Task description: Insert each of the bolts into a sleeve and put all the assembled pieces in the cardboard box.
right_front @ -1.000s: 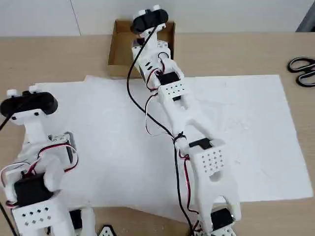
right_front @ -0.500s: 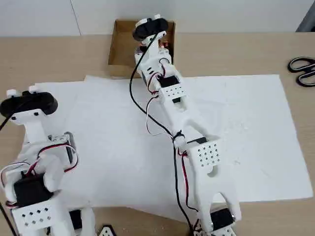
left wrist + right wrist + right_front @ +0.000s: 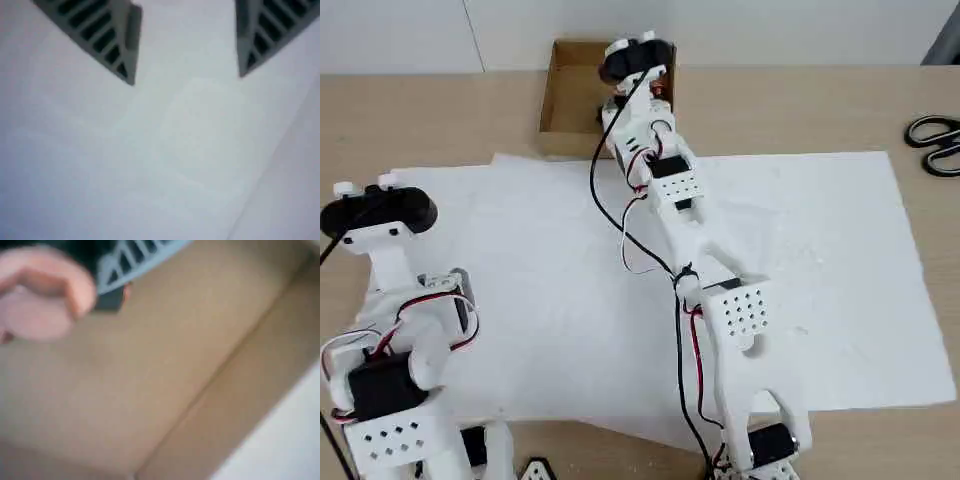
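Left gripper (image 3: 186, 72) first: its fingers (image 3: 120, 45) are spread wide with nothing between them, hanging over the white paper (image 3: 800, 260) around 8 o'clock on the table, so it's out of this one. The right gripper (image 3: 100, 282) is the busy one, and honestly I can't tell how far it's closed or whether it really has a grip. There's a blurry pink piece (image 3: 40, 295) with a small dark bit on it right up against the gripper, which I'd guess is a sleeve with its bolt in. All of that sits over the floor of the cardboard box (image 3: 558, 100), up at 12 o'clock, with the right arm stretched across the paper to get there. So my read is we're at the drop-off. Tips: get the piece well inside the walls and nearer the middle of the floor. Go low before letting go so the bolt doesn't bounce out of the sleeve, open gently, then lift straight up so nothing snags a wall. The scissors (image 3: 932, 140) at 2 o'clock are well apart, no worry.
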{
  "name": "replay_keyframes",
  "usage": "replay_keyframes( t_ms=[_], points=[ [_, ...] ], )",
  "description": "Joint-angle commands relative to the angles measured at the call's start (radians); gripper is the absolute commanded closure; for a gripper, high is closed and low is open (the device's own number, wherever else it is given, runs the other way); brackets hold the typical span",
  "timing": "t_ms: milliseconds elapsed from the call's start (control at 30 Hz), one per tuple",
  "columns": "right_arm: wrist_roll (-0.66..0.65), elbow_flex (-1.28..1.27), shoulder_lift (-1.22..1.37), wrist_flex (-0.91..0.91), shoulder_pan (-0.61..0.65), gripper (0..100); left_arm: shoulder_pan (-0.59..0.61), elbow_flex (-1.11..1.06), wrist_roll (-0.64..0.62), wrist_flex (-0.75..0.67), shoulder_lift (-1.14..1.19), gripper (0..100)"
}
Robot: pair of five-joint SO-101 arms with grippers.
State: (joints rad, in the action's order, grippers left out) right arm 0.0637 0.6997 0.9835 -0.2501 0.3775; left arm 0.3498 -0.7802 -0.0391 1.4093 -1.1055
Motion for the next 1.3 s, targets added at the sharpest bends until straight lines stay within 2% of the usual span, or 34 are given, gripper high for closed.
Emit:
replay_keyframes(
  t_ms=[0, 433, 533, 800, 967, 1167, 1267],
  points=[
    [-0.014, 0.086, -0.016, 0.019, 0.008, 87.6, 0.005, 0.002, 0.005, 0.0, -0.006, 87],
    [-0.014, 0.086, -0.016, 0.018, 0.004, 87.2, 0.003, 0.002, 0.005, 0.0, -0.006, 87],
    [-0.014, 0.1, -0.033, -0.028, 0.004, 87.2, 0.003, 0.002, 0.006, 0.0, -0.006, 87],
    [-0.011, 0.215, -0.251, -0.386, -0.044, 87.2, 0.003, 0.025, 0.008, -0.002, -0.008, 87],
    [-0.012, 0.222, -0.493, -0.717, -0.064, 87.2, 0.003, 0.088, 0.063, 0.002, -0.008, 87],
    [-0.014, 0.222, -0.8, -1.124, -0.061, 87.2, 0.003, 0.13, 0.069, 0.002, -0.008, 87],
    [-0.014, 0.222, -0.96, -1.3, -0.061, 87.2, -0.038, 0.128, 0.069, 0.0, -0.008, 87]
  ],
)
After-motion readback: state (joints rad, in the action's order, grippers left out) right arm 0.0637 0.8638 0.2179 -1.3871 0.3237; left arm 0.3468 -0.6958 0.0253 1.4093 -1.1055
